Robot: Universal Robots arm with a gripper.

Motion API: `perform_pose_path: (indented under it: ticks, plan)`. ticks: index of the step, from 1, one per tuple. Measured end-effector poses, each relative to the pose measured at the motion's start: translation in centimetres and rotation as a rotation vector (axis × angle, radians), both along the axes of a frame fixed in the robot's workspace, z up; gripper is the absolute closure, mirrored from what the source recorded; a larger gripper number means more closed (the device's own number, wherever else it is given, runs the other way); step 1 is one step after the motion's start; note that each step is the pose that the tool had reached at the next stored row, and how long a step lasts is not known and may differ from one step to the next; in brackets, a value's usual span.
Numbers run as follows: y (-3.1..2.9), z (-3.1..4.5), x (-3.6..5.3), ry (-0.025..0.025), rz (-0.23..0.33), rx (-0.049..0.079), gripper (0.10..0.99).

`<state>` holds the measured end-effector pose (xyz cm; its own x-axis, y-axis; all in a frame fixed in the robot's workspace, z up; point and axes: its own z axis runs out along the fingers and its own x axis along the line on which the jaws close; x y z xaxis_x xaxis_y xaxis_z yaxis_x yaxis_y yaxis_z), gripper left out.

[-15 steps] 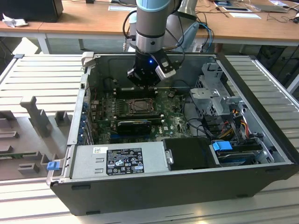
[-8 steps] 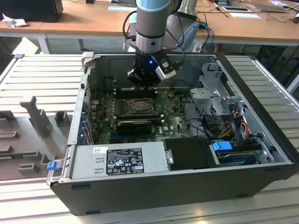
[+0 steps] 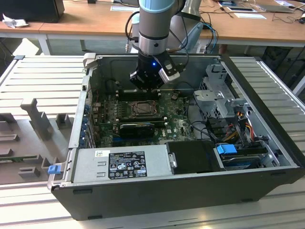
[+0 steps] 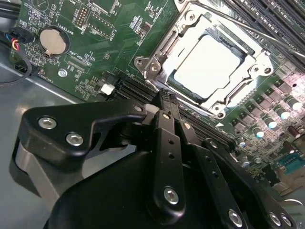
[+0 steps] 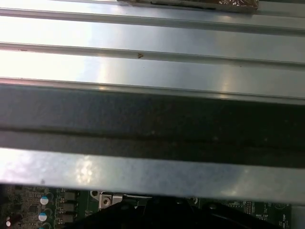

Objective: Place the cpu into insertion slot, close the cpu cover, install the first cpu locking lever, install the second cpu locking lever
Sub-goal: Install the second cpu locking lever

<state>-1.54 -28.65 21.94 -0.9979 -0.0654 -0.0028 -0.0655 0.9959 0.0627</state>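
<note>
The cpu [image 4: 207, 67] lies flat in the insertion slot [image 3: 141, 109], its pale metal top showing through the window of the cpu cover [image 4: 155, 62]. The cover lies down over the socket. A thin metal lever rod [image 4: 267, 37] runs along the socket's side toward the memory slots; whether it is latched I cannot tell. My gripper [image 4: 164, 98] hangs just above the board beside one edge of the socket, black fingers [image 4: 167, 143] pressed together with nothing between them. In the exterior view the gripper [image 3: 147, 86] hovers over the socket's far side, inside the open case.
The green motherboard [image 4: 95, 38] carries a coin battery [image 4: 52, 42] and long black memory slots [image 4: 281, 19]. A power supply [image 3: 121, 164] fills the case's near side, with a drive cage [image 3: 217, 95] and cables [image 3: 238, 124] to the exterior view's right. The case wall [image 5: 152, 119] stands close.
</note>
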Motion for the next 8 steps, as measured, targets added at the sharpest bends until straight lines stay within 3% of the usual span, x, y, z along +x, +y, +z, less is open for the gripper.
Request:
perform_pose_path:
  ticks: [8]
  plan:
    - [-0.33,0.0,0.0,0.0,0.0,0.0,0.98]
